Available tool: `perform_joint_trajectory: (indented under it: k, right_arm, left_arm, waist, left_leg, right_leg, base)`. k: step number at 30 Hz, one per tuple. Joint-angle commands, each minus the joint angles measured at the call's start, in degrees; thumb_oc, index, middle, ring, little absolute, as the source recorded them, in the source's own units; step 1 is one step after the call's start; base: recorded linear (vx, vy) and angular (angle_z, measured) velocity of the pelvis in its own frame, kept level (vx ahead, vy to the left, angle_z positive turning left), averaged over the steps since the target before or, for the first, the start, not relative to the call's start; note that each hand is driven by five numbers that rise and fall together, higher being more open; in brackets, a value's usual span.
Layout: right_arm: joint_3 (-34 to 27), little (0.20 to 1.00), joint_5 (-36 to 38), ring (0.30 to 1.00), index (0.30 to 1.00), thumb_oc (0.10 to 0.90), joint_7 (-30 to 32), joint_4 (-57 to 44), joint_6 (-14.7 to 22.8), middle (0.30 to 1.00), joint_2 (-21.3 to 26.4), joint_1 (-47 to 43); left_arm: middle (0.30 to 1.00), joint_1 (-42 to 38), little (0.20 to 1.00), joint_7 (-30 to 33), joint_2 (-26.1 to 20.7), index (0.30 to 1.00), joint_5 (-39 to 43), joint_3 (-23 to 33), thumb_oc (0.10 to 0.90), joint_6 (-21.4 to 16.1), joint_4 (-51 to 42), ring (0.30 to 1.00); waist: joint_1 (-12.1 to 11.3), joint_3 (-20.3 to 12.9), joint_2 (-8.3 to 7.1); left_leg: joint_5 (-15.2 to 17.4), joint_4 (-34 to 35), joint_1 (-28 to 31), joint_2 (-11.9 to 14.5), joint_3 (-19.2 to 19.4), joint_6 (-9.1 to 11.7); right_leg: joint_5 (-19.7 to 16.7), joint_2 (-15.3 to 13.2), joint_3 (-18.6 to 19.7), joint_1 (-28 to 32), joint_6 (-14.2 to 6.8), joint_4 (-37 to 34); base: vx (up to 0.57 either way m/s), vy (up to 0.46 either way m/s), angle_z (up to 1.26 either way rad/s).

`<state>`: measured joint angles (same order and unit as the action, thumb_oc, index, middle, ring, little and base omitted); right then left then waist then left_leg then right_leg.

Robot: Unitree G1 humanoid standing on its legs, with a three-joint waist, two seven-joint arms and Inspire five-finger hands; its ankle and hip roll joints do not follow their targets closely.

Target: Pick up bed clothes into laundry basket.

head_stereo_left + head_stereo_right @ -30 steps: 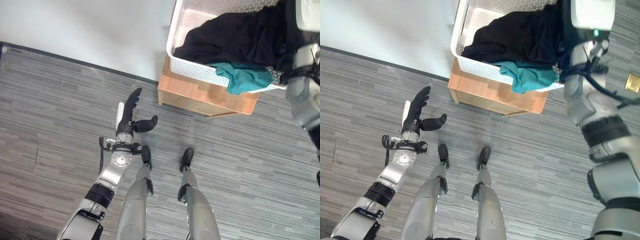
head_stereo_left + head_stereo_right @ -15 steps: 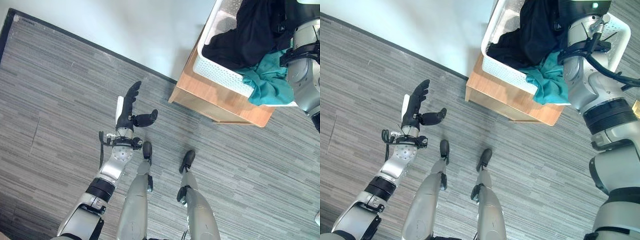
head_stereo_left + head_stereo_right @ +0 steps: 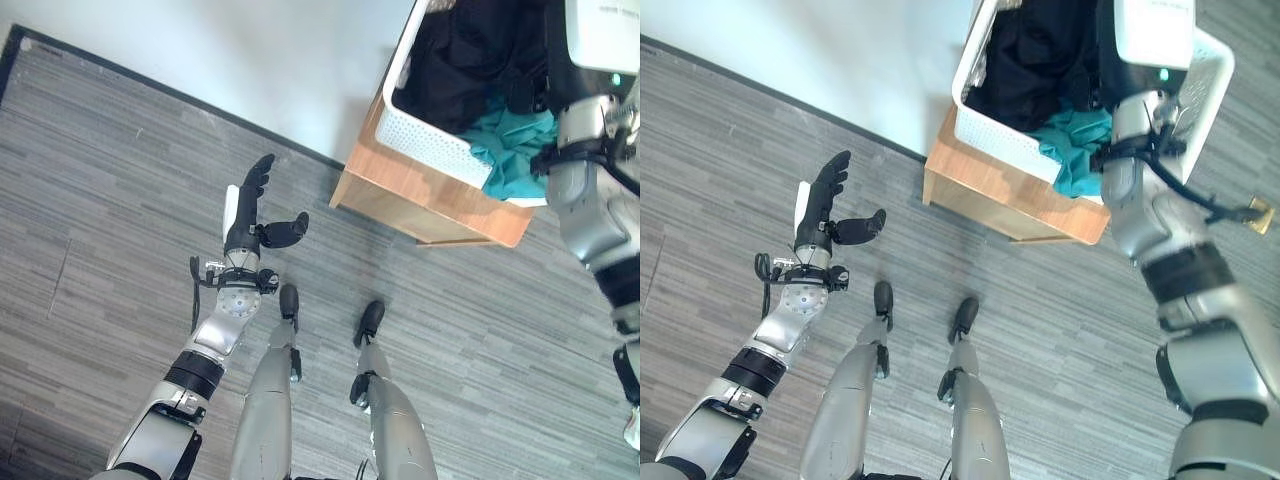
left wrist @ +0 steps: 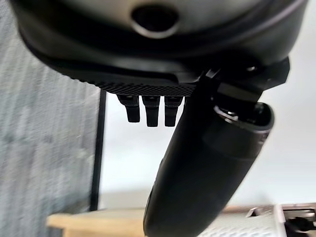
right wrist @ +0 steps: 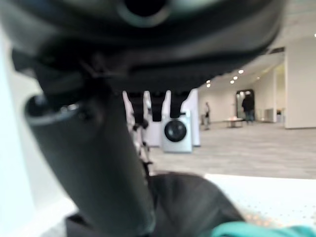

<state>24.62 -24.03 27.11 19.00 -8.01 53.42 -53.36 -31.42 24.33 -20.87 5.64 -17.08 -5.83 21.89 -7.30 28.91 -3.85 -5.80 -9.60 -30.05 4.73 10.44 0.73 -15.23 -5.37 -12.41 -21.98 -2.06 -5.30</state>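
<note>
A white perforated laundry basket [image 3: 420, 135] stands on a low wooden stand [image 3: 420, 205] by the wall. Black clothes [image 3: 470, 70] fill it, and a teal cloth [image 3: 510, 140] hangs over its near rim. My right arm reaches up over the basket's right side. In the right wrist view my right hand [image 5: 94, 163] has straight fingers [image 5: 148, 106] and holds nothing, with the black clothes [image 5: 187, 202] and the teal cloth [image 5: 247, 231] just below it. My left hand [image 3: 250, 205] is raised over the floor to the left of the stand, open and empty, thumb out.
Grey wood-grain floor [image 3: 120, 200] runs up to a white wall [image 3: 250, 50] with a dark baseboard. A small brass floor plate [image 3: 1258, 213] lies right of the stand. The right wrist view looks past the basket to a washing machine [image 5: 177, 131] and distant people.
The head views have shifted, so the basket sits differently in the picture. My right arm stays over the basket. The left hand remains raised and open.
</note>
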Motion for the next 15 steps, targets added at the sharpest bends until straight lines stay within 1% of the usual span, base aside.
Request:
perform_joint_trajectory:
  k: [1, 3, 4, 5, 6, 7, 8, 12, 13, 15]
  right_arm:
    - [-11.44, 0.900, -3.88, 0.900, 0.900, 0.800, 1.84, -7.75, 0.81, 0.900, 4.97, -2.27]
    - [-14.17, 0.900, -4.60, 0.900, 0.900, 0.800, 0.68, -10.88, 1.26, 0.900, 2.91, 2.41]
    - [-16.63, 0.900, -5.14, 0.900, 0.900, 0.800, -0.21, -14.47, 2.04, 0.900, 0.01, 7.16]
    - [-17.11, 0.900, -5.27, 0.900, 0.900, 0.800, -0.36, -14.89, 1.95, 0.900, -0.10, 7.74]
    - [-18.23, 0.900, -5.36, 0.900, 0.900, 0.800, -0.85, -17.03, 2.71, 0.900, -2.13, 10.34]
    - [-20.12, 0.900, -5.43, 0.900, 0.900, 0.800, -2.18, -20.56, 4.21, 0.900, -5.73, 16.52]
    - [-20.54, 0.900, -5.54, 0.900, 0.900, 0.800, -2.35, -21.00, 4.15, 0.900, -5.86, 17.11]
    - [-23.47, 0.900, -4.51, 0.900, 0.900, 0.800, -5.54, -26.24, 7.27, 0.900, -12.80, 30.44]
    - [-24.26, 0.900, -4.40, 0.900, 0.900, 0.800, -6.26, -27.42, 8.23, 0.900, -14.54, 34.32]
    - [-24.76, 0.900, -3.93, 0.900, 0.900, 0.800, -7.63, -28.21, 9.64, 0.900, -16.33, 39.99]
  left_arm:
    - [0.900, -3.03, 0.900, -0.15, 0.17, 0.900, -1.51, -1.58, 0.800, -3.33, -7.92, 0.900]
    - [0.900, -2.38, 0.900, -0.97, 0.08, 0.900, -1.96, -1.38, 0.800, -2.85, -8.39, 0.900]
    - [0.900, -1.37, 0.900, -1.36, 0.02, 0.900, -2.06, -0.85, 0.800, -2.58, -8.74, 0.900]
    - [0.900, -1.26, 0.900, -1.38, -0.07, 0.900, -2.07, -0.99, 0.800, -2.57, -8.81, 0.900]
    - [0.900, -0.80, 0.900, -1.50, 0.13, 0.900, -2.15, -0.61, 0.800, -2.35, -8.93, 0.900]
    - [0.900, 0.50, 0.900, -1.99, 0.36, 0.900, -2.26, 0.00, 0.800, -2.25, -9.55, 0.900]
    - [0.900, 0.66, 0.900, -2.01, 0.30, 0.900, -2.27, -0.15, 0.800, -2.23, -9.66, 0.900]
    - [0.900, 4.24, 0.900, -3.57, 0.76, 0.900, -2.29, 1.07, 0.800, -2.32, -11.96, 0.900]
    - [0.900, 5.47, 0.900, -4.20, 1.07, 0.900, -2.75, 0.85, 0.800, -2.39, -12.62, 0.900]
    - [0.900, 7.18, 0.900, -5.17, 1.31, 0.900, -3.32, 0.62, 0.800, -2.51, -13.40, 0.900]
  waist:
    - [0.43, 0.12, 5.75]
    - [0.93, -1.33, 6.25]
    - [1.40, -2.63, 6.84]
    - [1.28, -2.64, 6.81]
    - [1.69, -3.47, 7.21]
    - [2.48, -4.98, 7.74]
    - [2.37, -5.05, 7.72]
    - [3.90, -8.92, 8.53]
    - [4.51, -10.13, 8.43]
    - [5.16, -12.09, 8.46]
  left_leg:
    - [-2.03, 14.60, 11.37, 1.66, 3.40, 6.78]
    - [-1.09, 14.60, 13.66, 1.32, 3.89, 6.38]
    - [-0.56, 14.60, 15.79, 1.07, 4.40, 5.92]
    - [-0.83, 14.60, 15.73, 1.11, 4.39, 5.83]
    - [-0.27, 14.60, 17.06, 1.02, 4.71, 5.72]
    - [0.21, 14.60, 19.20, 0.67, 4.97, 5.36]
    - [-0.05, 14.60, 19.12, 0.72, 4.94, 5.28]
    - [0.78, 14.60, 22.54, 0.17, 4.92, 4.54]
    - [1.36, 14.60, 23.93, -0.06, 4.99, 4.49]
    - [1.47, 14.60, 25.30, -0.09, 4.88, 4.26]
  right_leg:
    - [17.90, -1.74, -4.08, 14.04, -7.26, 2.54]
    - [18.72, -1.90, -4.02, 15.85, -7.20, 3.05]
    - [19.30, -2.11, -3.91, 17.59, -7.12, 3.42]
    - [19.04, -2.05, -3.94, 17.58, -7.08, 3.35]
    - [19.54, -2.17, -3.83, 18.51, -7.04, 3.50]
    - [20.10, -2.20, -3.74, 20.32, -6.85, 3.64]
    - [19.83, -2.13, -3.79, 20.32, -6.80, 3.53]
    - [20.94, -2.06, -3.82, 23.66, -6.31, 3.43]
    - [21.53, -2.20, -3.94, 25.16, -6.34, 3.32]
    - [21.62, -1.89, -3.87, 26.55, -6.13, 3.01]
  base:
    - [0.04, 0.002, 0.00]
    - [0.06, 0.008, -0.01]
    - [0.03, 0.013, -0.06]
    - [0.04, 0.015, -0.15]
    - [0.06, 0.018, -0.31]
    - [0.06, 0.017, -0.30]
    - [0.07, -0.003, -0.14]
    - [0.07, -0.011, -0.03]
    - [0.07, -0.025, -0.14]
    - [0.07, -0.037, -0.12]
